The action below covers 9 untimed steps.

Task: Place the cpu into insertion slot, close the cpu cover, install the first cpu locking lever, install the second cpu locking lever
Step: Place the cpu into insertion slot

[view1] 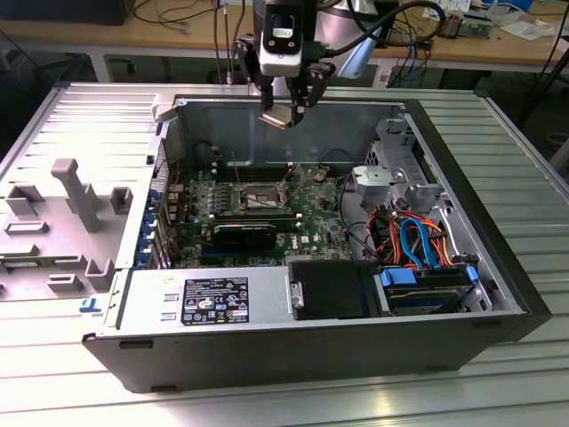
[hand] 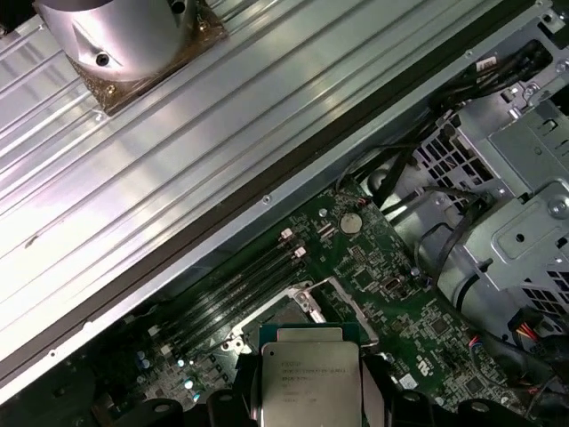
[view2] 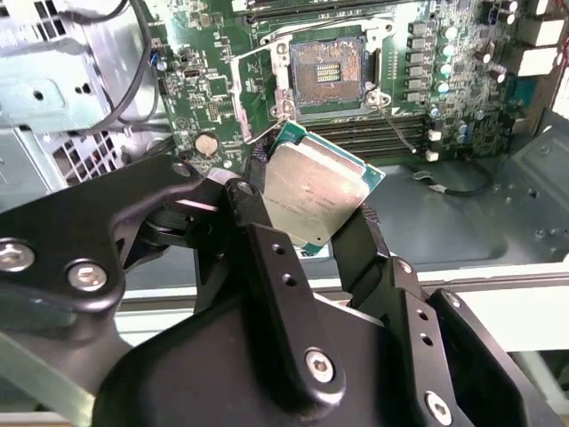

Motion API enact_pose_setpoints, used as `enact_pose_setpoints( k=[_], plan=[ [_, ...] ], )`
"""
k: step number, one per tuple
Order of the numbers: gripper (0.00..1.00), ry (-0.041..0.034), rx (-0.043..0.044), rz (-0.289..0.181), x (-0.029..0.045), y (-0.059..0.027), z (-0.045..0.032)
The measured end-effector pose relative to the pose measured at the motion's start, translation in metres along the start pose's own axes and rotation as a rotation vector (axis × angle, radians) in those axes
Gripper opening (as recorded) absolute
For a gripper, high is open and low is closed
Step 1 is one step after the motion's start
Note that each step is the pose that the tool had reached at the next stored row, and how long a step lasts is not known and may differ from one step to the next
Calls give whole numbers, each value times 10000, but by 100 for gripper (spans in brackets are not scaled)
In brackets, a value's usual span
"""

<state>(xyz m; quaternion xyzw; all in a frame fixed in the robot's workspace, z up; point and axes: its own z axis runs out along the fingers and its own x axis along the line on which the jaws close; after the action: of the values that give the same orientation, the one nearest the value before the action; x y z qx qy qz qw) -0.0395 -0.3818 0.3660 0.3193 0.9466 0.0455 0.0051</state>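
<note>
The cpu (view1: 277, 114), a small square chip with a dull silver top and a green edge, is pinched by two opposite sides between the black fingers of the gripper (view1: 283, 108), which is closed on it and holds it in the air above the open computer case (view1: 498, 267), near the case's far wall in the exterior view. In the second wrist view the cpu (view2: 313, 194) sits tilted between the fingers of the gripper (view2: 307, 213), with its metal top towards the camera, and in the first wrist view the cpu (hand: 307, 378) shows its printed top. Below it, apart from the chip, lies the insertion slot (view2: 327, 73), a dark square socket with its contacts uncovered on the green motherboard (view2: 222, 98); the silvery cpu cover (view2: 284, 105) stands swung up at one side of it. Long black memory slots (view2: 373, 133) run just beside the socket. Towards the exterior view's right are a grey metal drive cage (view1: 391, 169) and a bundle of orange and blue cables (view1: 418, 240). The case rests on a ribbed grey table (view1: 498, 391)
</note>
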Motion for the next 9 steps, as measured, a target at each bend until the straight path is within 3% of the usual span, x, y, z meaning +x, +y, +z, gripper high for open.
enact_pose_setpoints(
  k=[9],
  plan=[
    [54,-7,-2,79,0,0,1]
  ],
)
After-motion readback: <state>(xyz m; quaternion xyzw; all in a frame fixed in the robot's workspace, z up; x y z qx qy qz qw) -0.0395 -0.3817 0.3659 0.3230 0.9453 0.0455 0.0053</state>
